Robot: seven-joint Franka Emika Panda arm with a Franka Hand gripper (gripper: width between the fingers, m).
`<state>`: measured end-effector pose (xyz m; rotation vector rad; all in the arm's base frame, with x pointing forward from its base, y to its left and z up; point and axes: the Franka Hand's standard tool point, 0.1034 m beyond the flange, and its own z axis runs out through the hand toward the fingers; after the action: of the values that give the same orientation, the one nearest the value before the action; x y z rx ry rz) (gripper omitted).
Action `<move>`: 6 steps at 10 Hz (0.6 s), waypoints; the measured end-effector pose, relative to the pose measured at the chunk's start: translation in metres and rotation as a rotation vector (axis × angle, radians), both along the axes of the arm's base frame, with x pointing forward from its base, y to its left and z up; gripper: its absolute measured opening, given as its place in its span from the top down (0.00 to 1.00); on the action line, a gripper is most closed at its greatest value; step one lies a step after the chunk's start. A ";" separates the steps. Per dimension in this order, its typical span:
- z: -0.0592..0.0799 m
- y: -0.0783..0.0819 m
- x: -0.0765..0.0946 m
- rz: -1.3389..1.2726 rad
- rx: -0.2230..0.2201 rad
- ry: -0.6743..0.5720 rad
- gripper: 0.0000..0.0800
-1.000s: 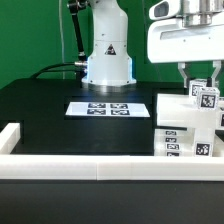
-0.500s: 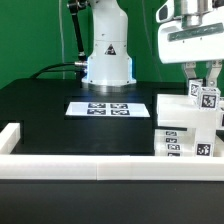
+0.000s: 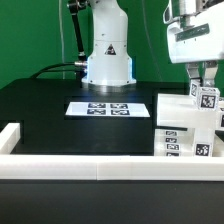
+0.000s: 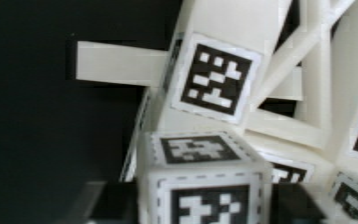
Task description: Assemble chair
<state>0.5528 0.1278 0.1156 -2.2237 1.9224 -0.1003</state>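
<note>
Black bench [image 3: 60, 120], green backdrop behind. White border wall [image 3: 80, 168] along near edge. Marker board [image 3: 100, 107] flat at centre. Chair [image 3: 185, 125] stands at the exterior view's right, by the wall. Pincer [image 3: 203, 80] above it, half open, holding a tagged cube.

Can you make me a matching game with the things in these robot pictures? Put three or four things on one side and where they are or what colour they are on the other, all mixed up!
Things:
1. chair
2. marker board
3. border wall
4. pincer

Descriptions:
A. flat sheet lying in the middle of the black table
B. long white bar along the table's near edge
C. hangs just above the white stack
D. chunky white tagged stack at the exterior view's right

Right pairs: 1-D, 2-A, 3-B, 4-C
</note>
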 end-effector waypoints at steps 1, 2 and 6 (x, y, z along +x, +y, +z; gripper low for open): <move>0.000 0.001 0.000 0.037 -0.007 -0.002 0.40; 0.002 0.004 0.002 0.085 -0.017 -0.008 0.24; 0.004 0.005 0.003 0.382 -0.071 -0.043 0.19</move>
<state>0.5562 0.1328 0.1192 -2.5663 1.4611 -0.1584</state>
